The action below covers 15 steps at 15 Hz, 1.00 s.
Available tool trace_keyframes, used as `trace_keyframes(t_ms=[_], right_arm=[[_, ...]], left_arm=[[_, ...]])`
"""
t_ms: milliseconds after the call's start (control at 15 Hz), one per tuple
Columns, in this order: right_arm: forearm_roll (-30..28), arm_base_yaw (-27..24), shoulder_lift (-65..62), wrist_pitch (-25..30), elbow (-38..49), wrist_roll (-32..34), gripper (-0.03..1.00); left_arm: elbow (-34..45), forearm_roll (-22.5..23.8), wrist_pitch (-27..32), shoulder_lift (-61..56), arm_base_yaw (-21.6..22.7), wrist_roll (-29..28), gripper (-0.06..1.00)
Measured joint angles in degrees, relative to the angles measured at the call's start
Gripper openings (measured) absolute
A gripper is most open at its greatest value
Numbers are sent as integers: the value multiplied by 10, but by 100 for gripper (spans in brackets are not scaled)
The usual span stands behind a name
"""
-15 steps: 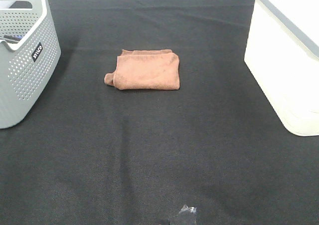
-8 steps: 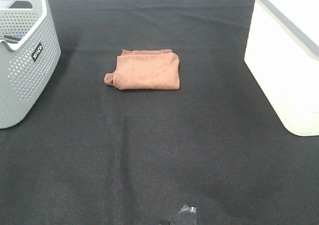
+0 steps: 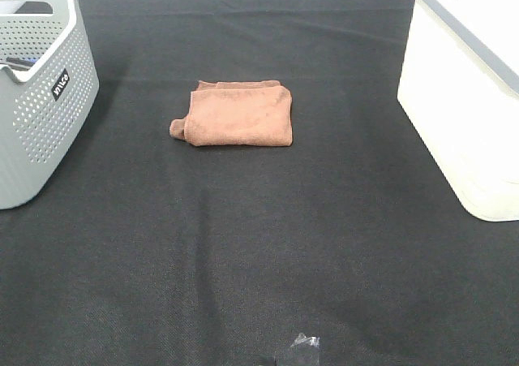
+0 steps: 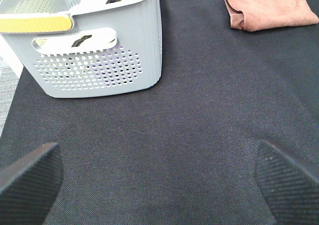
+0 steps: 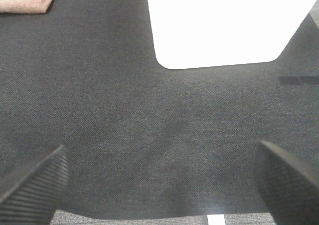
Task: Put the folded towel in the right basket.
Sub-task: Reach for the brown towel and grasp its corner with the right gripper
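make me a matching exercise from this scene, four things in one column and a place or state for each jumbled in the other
Things
1. folded brown terry towel
2. grey perforated plastic basket
3. white plastic basket
4. left gripper

Places or states
a. at the right edge of the exterior high view
b. open, with nothing between its fingers
c. lying flat between the two baskets
d. at the left edge of the exterior high view

Pairs: 1-c, 2-d, 3-a, 4-b
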Motion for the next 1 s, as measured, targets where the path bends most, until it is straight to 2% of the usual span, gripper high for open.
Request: trace_keyframes(t_ms=[667, 867, 1000], right_arm=[[0, 0, 2, 0, 0, 0, 97], [6, 0, 128, 1, -23, 0, 97], [33, 0, 263, 6, -91, 0, 97]], left_arm=[[0, 0, 0, 0, 0, 0, 97], [0, 0, 0, 0, 0, 0, 97], [0, 0, 0, 0, 0, 0, 97]])
